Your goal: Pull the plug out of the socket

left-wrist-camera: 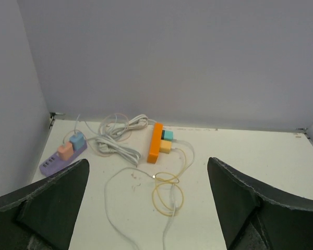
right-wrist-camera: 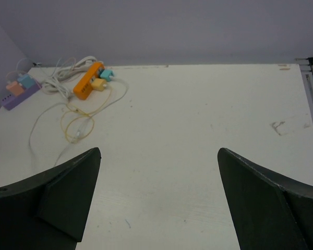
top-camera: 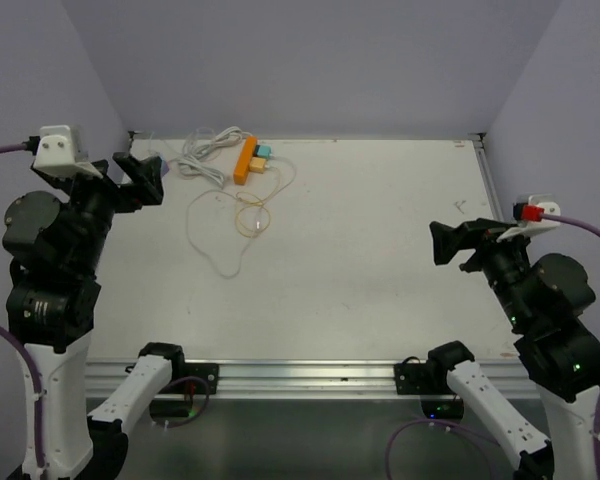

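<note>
Two plugs are seated in the orange power strip (top-camera: 245, 160), far left on the table (top-camera: 380, 250): a teal plug (top-camera: 264, 152) and a yellow plug (top-camera: 259, 167), side by side on its right face. Which one is meant cannot be told. Both are judged to be small, rigid, light plastic blocks, fairly smooth. A squeeze across the flat sides is advised, then a straight pull to the right. The strip looks light too and is expected to slide unless pinned by the other arm. The cords are limp and not to be tugged. A white cable bundle (top-camera: 205, 152) lies just left of the strip, with a yellow cable loop (top-camera: 252, 215) on the near side. A purple strip (left-wrist-camera: 60, 162) sits in the far left corner. The left gripper (top-camera: 140, 178) is held wide open and empty near that corner. The right gripper (top-camera: 440, 244) is wide open and empty, well apart at the right.
</note>
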`<state>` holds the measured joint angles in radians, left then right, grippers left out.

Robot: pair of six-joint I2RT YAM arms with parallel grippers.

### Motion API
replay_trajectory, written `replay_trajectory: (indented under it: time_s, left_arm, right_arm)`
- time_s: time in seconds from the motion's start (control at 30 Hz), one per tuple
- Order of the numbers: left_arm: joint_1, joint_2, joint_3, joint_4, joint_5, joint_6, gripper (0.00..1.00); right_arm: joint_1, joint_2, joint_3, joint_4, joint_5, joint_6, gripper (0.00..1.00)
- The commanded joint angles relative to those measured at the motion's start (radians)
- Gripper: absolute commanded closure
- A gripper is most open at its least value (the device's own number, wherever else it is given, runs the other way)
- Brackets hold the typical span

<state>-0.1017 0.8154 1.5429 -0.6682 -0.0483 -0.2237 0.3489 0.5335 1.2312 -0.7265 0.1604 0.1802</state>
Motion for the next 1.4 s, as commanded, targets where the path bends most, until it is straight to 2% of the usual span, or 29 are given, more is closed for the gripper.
replay_trajectory:
  time_s: [0.0,0.17,0.27,0.4,0.57,0.7,0.8,0.97,1.07,1.27,1.37]
  left_arm:
    - [-0.007,0.067,-0.056,0.021,0.019,0.006,0.0]
    - [-0.007,0.166,-0.11,0.015,-0.007,0.015,0.0]
    - [-0.007,0.243,-0.136,0.033,-0.009,0.006,0.0]
    - [-0.007,0.346,-0.199,0.165,0.016,-0.031,0.0]
    - [-0.007,0.614,-0.188,0.295,0.031,-0.029,0.0]
    - [-0.018,0.862,-0.087,0.332,-0.011,-0.006,0.0]
    - [-0.05,1.081,0.051,0.335,-0.05,-0.006,0.0]
    - [-0.085,1.298,0.324,0.309,-0.096,0.067,0.03]
    - [-0.098,1.401,0.424,0.298,-0.102,0.136,0.09]
    - [-0.104,1.481,0.428,0.352,-0.047,0.198,0.25]
    - [-0.11,1.509,0.428,0.361,-0.041,0.198,0.38]
  right_arm:
    - [0.004,0.065,-0.038,0.015,-0.041,0.094,0.01]
    - [0.005,0.152,-0.087,-0.03,-0.045,0.149,0.01]
    - [0.004,0.183,-0.136,0.002,-0.138,0.151,0.01]
    - [0.004,0.217,-0.208,0.028,-0.133,0.188,0.01]
    - [0.005,0.244,-0.275,0.075,-0.14,0.22,0.01]
    - [0.004,0.272,-0.294,0.088,-0.156,0.209,0.01]
    - [0.004,0.283,-0.321,0.105,-0.156,0.206,0.01]
    - [0.005,0.296,-0.332,0.125,-0.196,0.214,0.01]
    - [0.004,0.301,-0.343,0.136,-0.199,0.211,0.01]
    - [0.004,0.313,-0.357,0.145,-0.208,0.211,0.01]
    - [0.004,0.324,-0.36,0.144,-0.217,0.211,0.01]
